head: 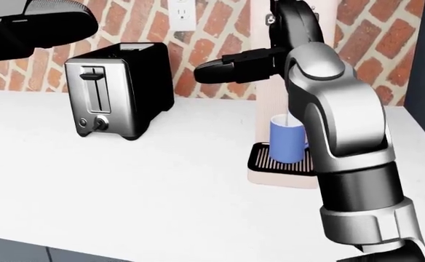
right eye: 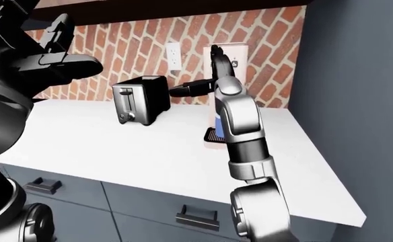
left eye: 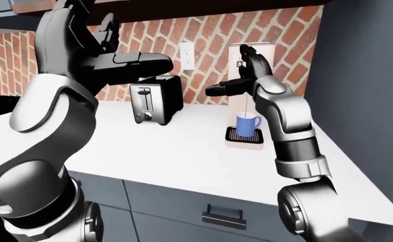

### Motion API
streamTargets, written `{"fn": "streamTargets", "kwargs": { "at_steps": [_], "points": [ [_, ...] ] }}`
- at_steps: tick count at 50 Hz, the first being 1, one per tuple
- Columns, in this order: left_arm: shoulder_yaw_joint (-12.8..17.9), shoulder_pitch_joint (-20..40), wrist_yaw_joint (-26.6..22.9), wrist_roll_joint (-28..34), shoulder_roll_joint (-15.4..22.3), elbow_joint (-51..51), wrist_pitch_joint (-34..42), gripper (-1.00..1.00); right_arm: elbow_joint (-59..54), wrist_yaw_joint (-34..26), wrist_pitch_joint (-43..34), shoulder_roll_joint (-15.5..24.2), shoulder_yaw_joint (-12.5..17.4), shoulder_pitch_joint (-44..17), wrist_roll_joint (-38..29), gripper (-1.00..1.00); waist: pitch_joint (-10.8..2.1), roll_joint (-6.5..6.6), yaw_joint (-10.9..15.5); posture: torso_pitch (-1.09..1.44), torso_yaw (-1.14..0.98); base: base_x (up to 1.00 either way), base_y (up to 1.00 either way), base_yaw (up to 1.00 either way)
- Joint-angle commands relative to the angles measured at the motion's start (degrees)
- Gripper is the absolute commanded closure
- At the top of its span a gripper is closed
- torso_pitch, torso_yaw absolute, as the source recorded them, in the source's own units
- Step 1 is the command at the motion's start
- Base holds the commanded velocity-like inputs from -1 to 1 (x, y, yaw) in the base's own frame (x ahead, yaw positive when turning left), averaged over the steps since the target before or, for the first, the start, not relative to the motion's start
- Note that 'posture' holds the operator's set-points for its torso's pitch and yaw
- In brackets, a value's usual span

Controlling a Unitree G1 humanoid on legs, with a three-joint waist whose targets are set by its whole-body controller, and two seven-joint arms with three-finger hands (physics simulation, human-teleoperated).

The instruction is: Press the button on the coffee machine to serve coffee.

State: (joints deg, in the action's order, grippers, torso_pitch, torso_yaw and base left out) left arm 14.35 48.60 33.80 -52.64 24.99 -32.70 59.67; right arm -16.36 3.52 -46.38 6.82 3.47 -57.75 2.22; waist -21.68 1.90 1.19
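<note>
The head view sits closest, looking slightly down across the white counter (head: pixel 125 191) toward the brick wall (head: pixel 220 33), so the toaster (head: pixel 118 90) and the coffee machine (head: pixel 278 158) look larger in it. The left-eye and right-eye views seem to stand further back and take in the drawer fronts (left eye: pixel 210 212) below and the dark wall (right eye: pixel 358 75) at right. All three share the toaster, the machine and the blue mug (left eye: pixel 248 124).

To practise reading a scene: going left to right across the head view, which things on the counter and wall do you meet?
Toaster → wall outlet → blue mug on the coffee machine.
</note>
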Motion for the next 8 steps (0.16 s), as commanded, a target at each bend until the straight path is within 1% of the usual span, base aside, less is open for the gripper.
{"fn": "streamTargets", "kwargs": {
  "at_steps": [1, 8],
  "points": [
    [0.42, 1.54, 0.03, 0.2, 0.42, -0.12, -1.13, -1.0, 2.58, 0.49, 2.43, 0.61, 0.42, -2.81, -0.27, -1.0, -0.15, 0.08, 0.01, -0.65, 0.0, 0.0, 0.0, 0.0],
    [0.52, 1.73, 0.22, -0.05, 0.55, -0.05, -1.04, -1.0, 3.18, 0.59, 1.71, 0.7, 0.33, -3.04, -0.06, -1.0, -0.06, 0.04, 0.24, -0.65, 0.0, 0.0, 0.0, 0.0]
  ]
}}
